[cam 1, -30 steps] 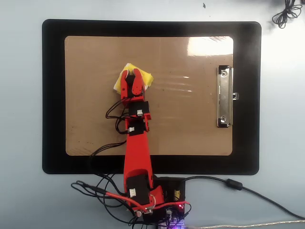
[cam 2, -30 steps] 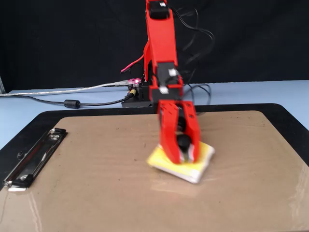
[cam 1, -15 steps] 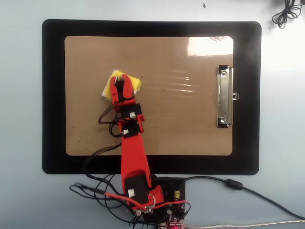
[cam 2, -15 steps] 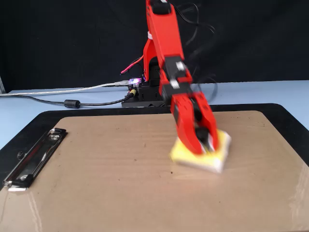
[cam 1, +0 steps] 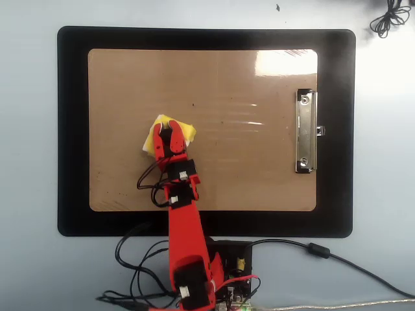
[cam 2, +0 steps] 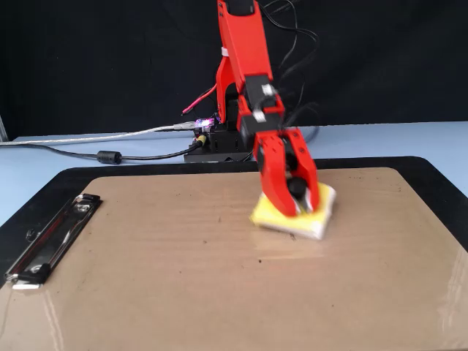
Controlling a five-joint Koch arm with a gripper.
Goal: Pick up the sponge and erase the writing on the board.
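The yellow sponge (cam 1: 185,133) lies flat on the tan board (cam 1: 253,175), left of its middle in the overhead view. My red gripper (cam 1: 168,127) reaches down onto it from the base side, shut on the sponge (cam 2: 269,217) and pressing it against the board (cam 2: 146,292). No written word shows on the board. Only a few tiny dark specks (cam 1: 192,105) remain on the bare surface, also seen as specks (cam 2: 259,261) in the fixed view. My jaws hide the middle of the sponge's top.
The silver clip (cam 1: 306,131) sits at the board's right short edge, at the left as the clip (cam 2: 45,240) in the fixed view. A black mat (cam 1: 71,129) frames the board. Cables and the controller (cam 1: 228,262) crowd the arm's base. A coiled cord (cam 1: 388,19) lies at the far corner.
In the overhead view my gripper slid the sponge left, then down toward the base. In the fixed view it went right, then back away from the camera.
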